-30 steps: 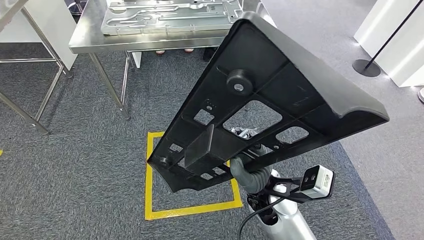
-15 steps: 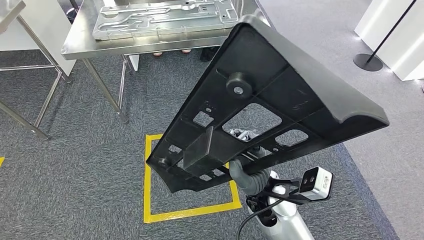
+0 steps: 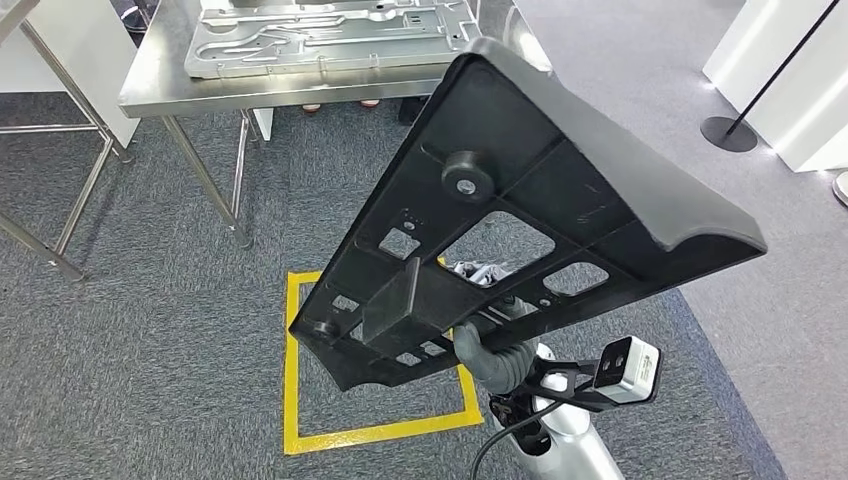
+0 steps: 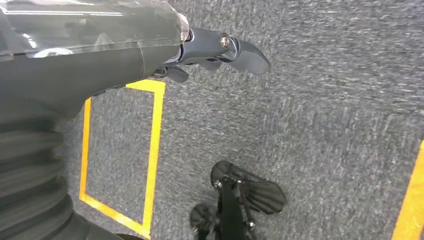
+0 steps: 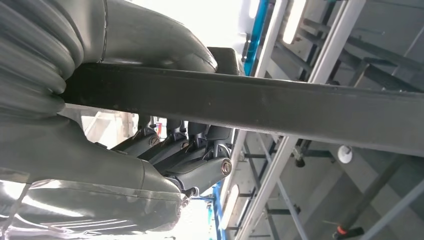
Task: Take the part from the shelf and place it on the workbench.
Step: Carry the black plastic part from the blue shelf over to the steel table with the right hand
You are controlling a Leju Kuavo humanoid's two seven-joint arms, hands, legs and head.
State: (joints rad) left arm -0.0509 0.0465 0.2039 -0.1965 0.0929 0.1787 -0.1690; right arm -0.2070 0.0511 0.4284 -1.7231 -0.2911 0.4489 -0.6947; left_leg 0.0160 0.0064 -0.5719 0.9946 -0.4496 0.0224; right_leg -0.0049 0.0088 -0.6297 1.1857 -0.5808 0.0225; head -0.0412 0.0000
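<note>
One large black plastic part occupying the middle of the head frame, tilting steeply, ribbed underside facing the camera, far end rising toward the upper middle and right. Showing a round boss above the centre, several cutouts, and a rectangular block near the lower end. Being gripped at its lower edge by the right hand, lower centre of the frame, grey thumb wrapping over the rim; in the right wrist picture, the right hand's dark fingers curling in under the part's edge while the thick thumb is pressing on the opposite side. Hanging over grey carpet, with a yellow taped square lying lower left of centre, partly hidden behind the part. Standing at the top left of the head frame, a steel workbench carrying a silvery stamped metal panel, well apart from the part. Pointing down at carpet in the left wrist picture, the left hand, holding nothing, one finger sticking out straight, the rest tucked close and mostly hidden, so spread or closed: cannot tell.
</note>
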